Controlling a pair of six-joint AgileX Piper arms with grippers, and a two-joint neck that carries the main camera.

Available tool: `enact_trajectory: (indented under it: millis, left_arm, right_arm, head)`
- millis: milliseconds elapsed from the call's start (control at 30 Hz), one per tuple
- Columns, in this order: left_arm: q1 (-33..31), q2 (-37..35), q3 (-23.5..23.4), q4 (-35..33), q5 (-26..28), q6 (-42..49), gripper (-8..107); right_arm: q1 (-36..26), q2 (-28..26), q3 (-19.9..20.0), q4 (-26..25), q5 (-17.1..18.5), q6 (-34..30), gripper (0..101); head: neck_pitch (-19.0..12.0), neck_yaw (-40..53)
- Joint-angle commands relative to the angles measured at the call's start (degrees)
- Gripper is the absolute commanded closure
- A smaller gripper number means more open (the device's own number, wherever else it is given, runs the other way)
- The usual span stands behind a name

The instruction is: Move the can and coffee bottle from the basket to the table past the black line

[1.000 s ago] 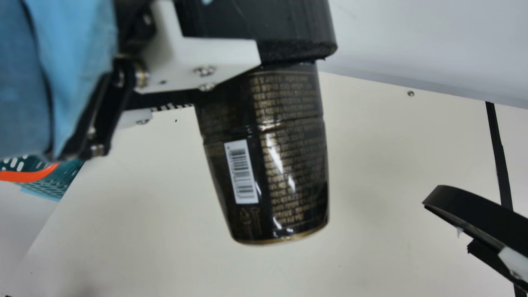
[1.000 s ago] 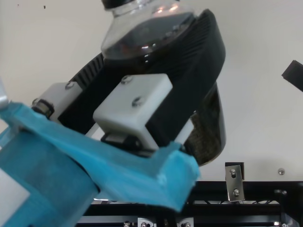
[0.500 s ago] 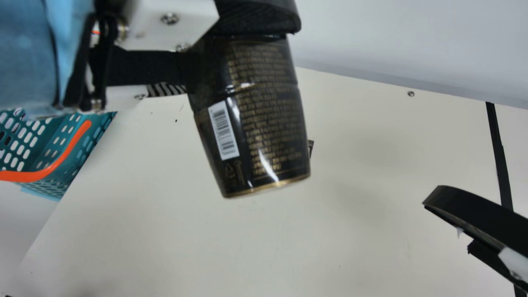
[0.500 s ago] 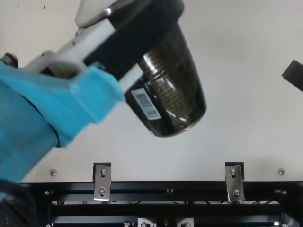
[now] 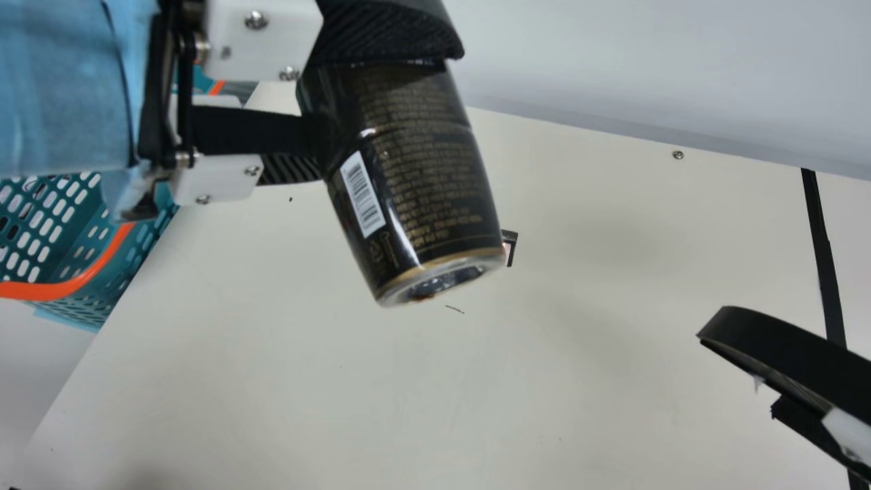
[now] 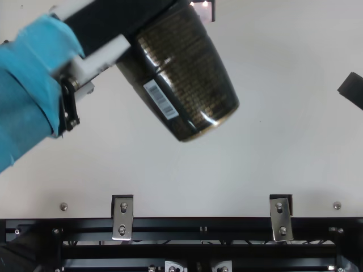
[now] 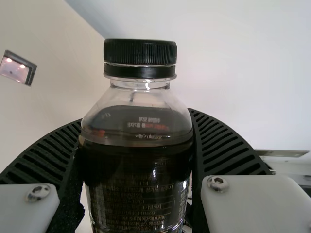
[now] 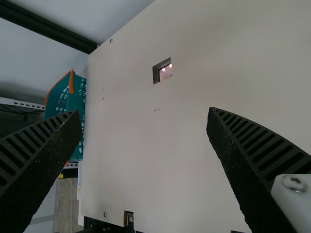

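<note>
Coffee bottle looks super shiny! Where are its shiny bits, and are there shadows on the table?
Main view: a pale streak of glare beside the coffee bottle's barcode, plus soft dark patches, probably shadows, on the table; top view: a bright glint near the bottle's base; left wrist view: a little glint under the black cap.

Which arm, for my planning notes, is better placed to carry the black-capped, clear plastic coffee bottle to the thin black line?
Probably left: its black ribbed gripper holds the bottle. The right gripper, open and empty, sits nearer the black line but would need a handover.
</note>
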Motion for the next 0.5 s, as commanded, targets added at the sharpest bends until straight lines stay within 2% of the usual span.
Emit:
enact_trajectory:
  millis: [0,267,467]
  left_arm:
    - [3.6,-0.2,3.9,-12.5,-0.4,5.5,89]
    - [11.7,-0.2,15.2,-33.2,-0.9,20.1,89]
    - [16.7,0.1,23.6,-47.3,2.2,31.1,89]
  right_arm:
    - [0.0,0.0,0.0,0.0,0.0,0.0,0]
    - [0.0,0.0,0.0,0.0,0.0,0.0,0]
    - [0.0,0.0,0.0,0.0,0.0,0.0,0]
  head:
    - [-0.2,-0.6]
    - [-0.2,-0.6]
    - [-0.2,-0.6]
